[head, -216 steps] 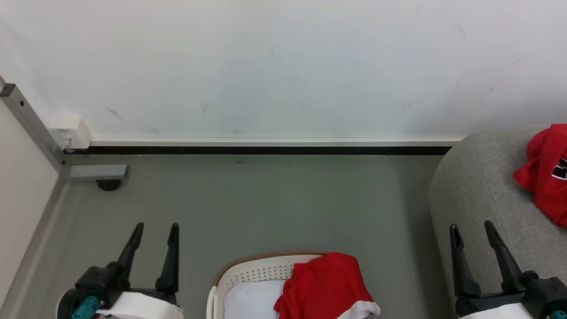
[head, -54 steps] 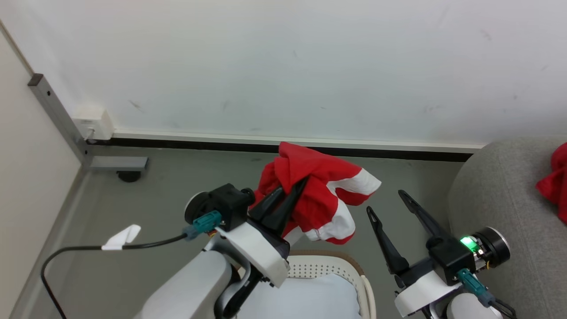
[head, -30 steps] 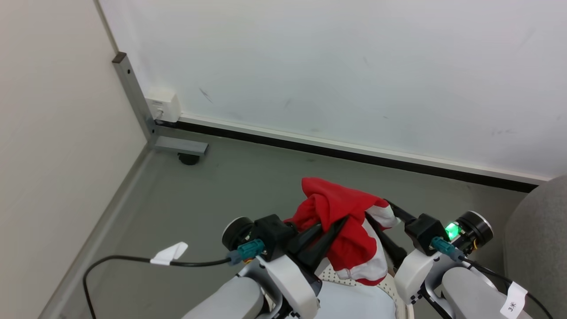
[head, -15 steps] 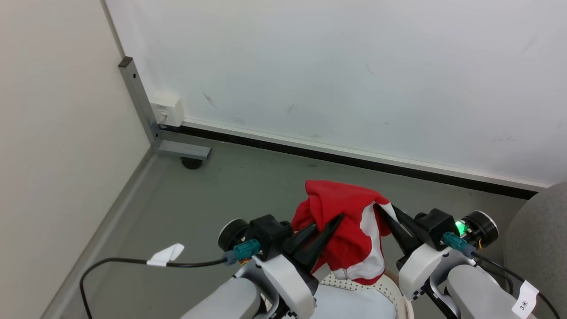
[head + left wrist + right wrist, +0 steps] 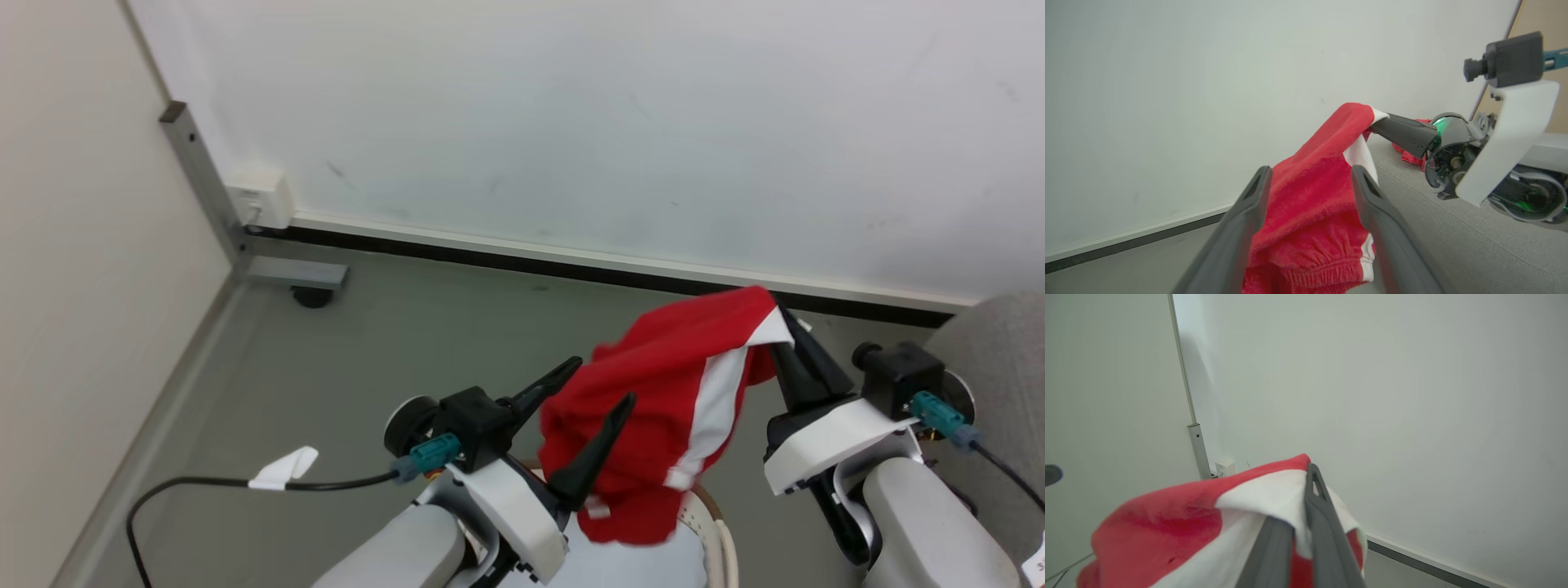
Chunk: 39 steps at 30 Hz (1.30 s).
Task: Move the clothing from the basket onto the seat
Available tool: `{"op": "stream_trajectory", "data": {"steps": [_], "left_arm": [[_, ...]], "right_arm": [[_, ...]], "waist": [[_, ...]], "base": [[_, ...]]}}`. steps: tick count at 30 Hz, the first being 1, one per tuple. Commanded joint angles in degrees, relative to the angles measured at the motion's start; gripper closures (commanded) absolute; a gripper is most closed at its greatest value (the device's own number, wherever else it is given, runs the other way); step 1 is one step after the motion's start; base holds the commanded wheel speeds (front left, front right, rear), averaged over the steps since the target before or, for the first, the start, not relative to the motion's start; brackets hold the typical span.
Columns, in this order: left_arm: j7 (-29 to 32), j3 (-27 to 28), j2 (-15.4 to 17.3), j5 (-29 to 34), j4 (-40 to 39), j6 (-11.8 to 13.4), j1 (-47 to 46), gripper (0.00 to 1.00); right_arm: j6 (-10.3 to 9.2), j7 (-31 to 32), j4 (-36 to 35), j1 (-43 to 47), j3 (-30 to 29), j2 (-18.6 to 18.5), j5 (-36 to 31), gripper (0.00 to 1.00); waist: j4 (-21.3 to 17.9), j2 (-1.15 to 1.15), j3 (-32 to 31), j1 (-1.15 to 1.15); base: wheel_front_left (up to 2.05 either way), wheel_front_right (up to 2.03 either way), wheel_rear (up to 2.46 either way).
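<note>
Your right claw (image 5: 781,327) is pinched tight on a white-banded corner of the bright red soft garment (image 5: 653,392), holding it in the air over the dull grey floor (image 5: 392,343), and the cloth drapes down and leftward from that pinch. In the right wrist view you see that claw's two dark fingers (image 5: 1323,522) pressed close, white trim caught between them and folded over one. Your left claw (image 5: 602,380) stands with its fingers well apart; the garment hangs just past them, and in the left wrist view the red cloth shows through the gap, though you cannot tell whether it brushes either finger. The garment's lower hem hangs in front of the oval white plastic basket with the brown rim (image 5: 722,539), at the bottom of the head view below both claws; you cannot tell whether hem and basket touch. The large light grey woven-fabric seat (image 5: 1000,343) lies at the right edge, just beside your right arm. In the left wrist view a second red garment (image 5: 1406,154) lies on that seat beyond the right claw. A white wall (image 5: 571,122) stands behind, with a grey metal post (image 5: 200,175) at the left.
</note>
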Motion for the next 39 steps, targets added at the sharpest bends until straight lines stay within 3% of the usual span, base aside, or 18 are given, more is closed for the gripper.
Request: {"op": "stream_trajectory", "data": {"steps": [1,18,24,32,39], "left_arm": [[-0.1,0.4,0.5,0.1,-0.3,0.2,0.6,0.0],[-0.2,2.6,3.3,4.7,-4.4,0.0,0.3,0.0],[-0.2,3.8,3.8,6.9,-5.9,-0.8,1.5,0.0],[-0.2,4.9,3.4,9.0,-6.2,-1.8,2.3,0.0],[-0.2,5.2,3.0,10.0,-5.9,-2.5,2.5,0.0]], "right_arm": [[-0.13,0.0,-1.5,0.9,-1.9,0.3,0.4,1.0],[-0.13,0.0,-18.6,5.6,-18.0,0.2,-3.6,1.0],[-0.13,0.0,-23.4,8.9,-20.7,1.0,-2.4,1.0],[-0.13,0.0,-27.1,12.0,-21.0,1.7,-1.6,1.0],[-0.13,0.0,-28.1,11.6,-21.8,1.6,-1.0,1.0]], "waist": [[-2.2,0.0,0.9,0.0],[-22.9,0.0,5.4,0.0],[-29.4,0.0,6.5,0.0],[-34.7,0.0,7.2,0.0],[-35.8,0.0,8.1,0.0]], "base": [[0.0,0.0,0.0],[0.0,0.0,0.0],[0.0,0.0,0.0],[0.0,0.0,0.0],[0.0,0.0,0.0]]}}
